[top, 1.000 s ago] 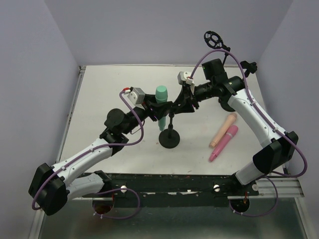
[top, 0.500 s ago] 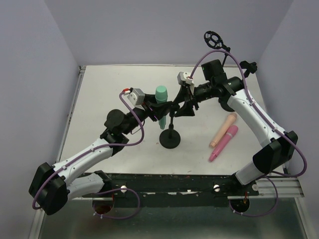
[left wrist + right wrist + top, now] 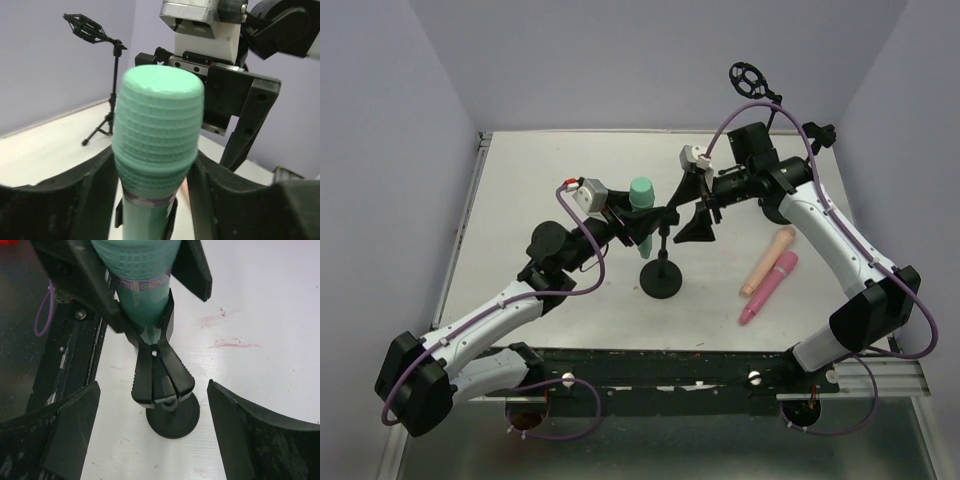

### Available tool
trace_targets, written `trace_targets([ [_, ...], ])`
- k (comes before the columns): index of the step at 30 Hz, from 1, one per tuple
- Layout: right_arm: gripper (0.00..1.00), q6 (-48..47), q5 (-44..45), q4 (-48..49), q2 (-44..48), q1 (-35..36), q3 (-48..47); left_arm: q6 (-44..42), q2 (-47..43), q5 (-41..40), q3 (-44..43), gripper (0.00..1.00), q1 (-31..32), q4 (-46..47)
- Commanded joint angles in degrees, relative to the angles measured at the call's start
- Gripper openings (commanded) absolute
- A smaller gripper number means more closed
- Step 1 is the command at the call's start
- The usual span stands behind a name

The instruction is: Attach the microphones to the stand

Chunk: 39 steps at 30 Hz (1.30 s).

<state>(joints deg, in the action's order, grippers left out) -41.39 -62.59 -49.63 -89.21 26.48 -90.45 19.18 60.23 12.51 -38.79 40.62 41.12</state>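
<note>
- You've got soft, even light from overhead: the table (image 3: 520, 180) reads bright, shadows faint.
- On your left wrist view, the green microphone (image 3: 157, 135) looms close, slightly soft.
- On your right wrist view, the right gripper's fingers (image 3: 60, 430) look dark and blurred.

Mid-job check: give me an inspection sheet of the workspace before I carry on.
Surface: white table, faint reddish smudges.
Job's things: mint green microphone upright, handle between the clip prongs of the small stand; peach microphone and pink microphone lying side by side, right of it.
Clutter: nothing seen.
Grippers: left gripper part open around the mint green microphone; right gripper open, holding nothing.
Cables: purple cables looped along both arms.
Surroundings: lavender walls; tall tripod stand with shock mount, back right.
</note>
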Motion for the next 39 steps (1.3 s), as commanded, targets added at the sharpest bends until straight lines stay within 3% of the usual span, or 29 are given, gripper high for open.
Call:
trace_targets([
  [1,0.96,1.4,-2.3,1.8,3.0,-1.2,1.8,2.2,-2.7,0.8,-1.0,0.69,0.2,-1.3],
  [11,1.0,2.0,-3.4,4.2,6.0,-3.2,5.2,-1.4,-9.3,2.6,-0.9,0.99,0.2,-9.7],
  [21,1.0,6.6,-4.9,14.5,14.2,-7.1,19.7,-2.6,-27.7,-6.2,11.2,0.99,-0.1,-20.1],
  [26,1.0,8.6,-6.5,20.4,16.5,-7.2,29.9,1.0,-35.2,-4.3,21.0,0.99,-0.2,-17.4],
  [30,1.0,11.9,-8.7,31.2,17.9,-7.2,38.1,2.6,-38.1,-3.9,27.0,0.99,0.0,-14.5],
  [39,0.93,22.6,-3.7,52.3,14.6,-5.6,44.3,7.4,-37.0,-6.1,31.7,0.99,0.2,-11.7],
])
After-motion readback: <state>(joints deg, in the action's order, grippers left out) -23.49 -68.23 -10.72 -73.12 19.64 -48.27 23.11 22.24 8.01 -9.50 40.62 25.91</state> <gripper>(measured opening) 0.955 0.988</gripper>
